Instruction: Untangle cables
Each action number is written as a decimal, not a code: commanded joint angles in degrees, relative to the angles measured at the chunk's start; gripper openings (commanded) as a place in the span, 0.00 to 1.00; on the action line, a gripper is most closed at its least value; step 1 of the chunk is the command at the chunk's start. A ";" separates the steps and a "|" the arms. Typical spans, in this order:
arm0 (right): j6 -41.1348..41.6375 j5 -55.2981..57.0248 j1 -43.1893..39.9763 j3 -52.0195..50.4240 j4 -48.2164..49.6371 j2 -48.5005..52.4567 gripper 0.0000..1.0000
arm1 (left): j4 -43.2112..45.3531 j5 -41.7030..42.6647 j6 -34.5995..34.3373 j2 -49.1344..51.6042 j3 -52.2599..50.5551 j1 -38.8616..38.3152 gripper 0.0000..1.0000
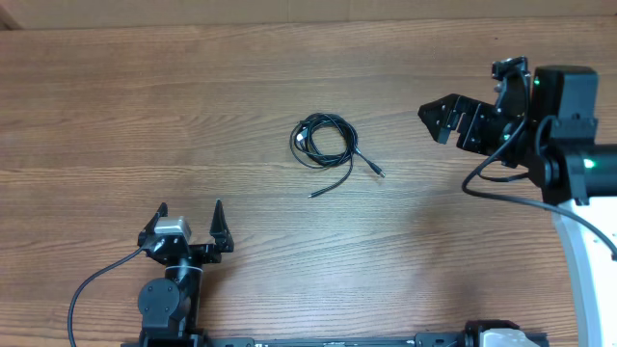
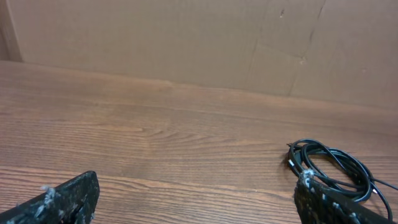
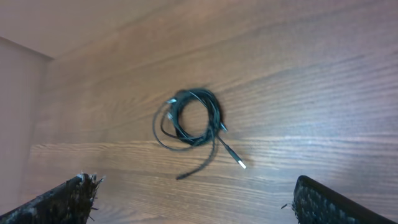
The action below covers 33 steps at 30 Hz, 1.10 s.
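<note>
Cables (image 1: 323, 142): a small black coil lying flat on the table (image 1: 145, 96), near its middle in the overhead view.
Coil: several loops overlap in a rough ring; the strands cannot be told apart.
Tails: two loose ends leave the coil on its lower right side in the overhead view. One runs out to a small plug (image 1: 380, 173). The other curves down to a bare-looking tip (image 1: 311, 195), too small to make out.
Left gripper (image 1: 190, 207): released, with its two fingers spread wide and nothing between them. It sits near the bottom edge of the overhead view, left of the coil and well apart from it.
Left wrist view: both fingertips (image 2: 68, 199) show at the bottom corners. The coil lies ahead on the right, partly hidden behind the right-hand finger.
Right gripper (image 1: 431, 123): released and empty, with its jaws wide apart. It is at the right side of the table, pointing toward the coil and well apart from it.
Right wrist view: the fingers show only at the two bottom corners. The coil lies on bare wood between and beyond them, touching neither.
Backdrop: a cardboard wall (image 2: 155, 37) stands along the table's far edge.
</note>
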 commanded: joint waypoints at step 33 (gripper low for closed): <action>-1.81 -3.17 6.29 1.57 -0.90 1.79 1.00 | 8.11 23.85 8.90 -0.28 4.68 0.24 1.00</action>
